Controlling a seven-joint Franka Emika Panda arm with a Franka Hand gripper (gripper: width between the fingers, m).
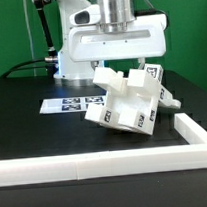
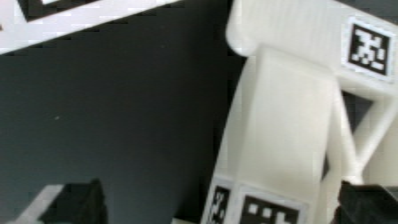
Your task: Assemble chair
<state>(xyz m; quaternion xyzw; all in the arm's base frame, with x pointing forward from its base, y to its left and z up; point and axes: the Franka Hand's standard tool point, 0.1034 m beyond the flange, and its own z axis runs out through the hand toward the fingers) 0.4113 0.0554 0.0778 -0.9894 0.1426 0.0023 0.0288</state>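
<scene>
White border rail (image 1: 96, 164), tagged chair (image 1: 131, 102) tilted behind.

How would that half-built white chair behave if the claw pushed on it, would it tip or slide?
The chair looks like rigid plastic, so it probably won't flex. It sits tilted on edges rather than flat, so a push would likely rock or tip it. Its matte surface on the black table may grip somewhat, and the white border rail in front would likely stop a slide.
</scene>
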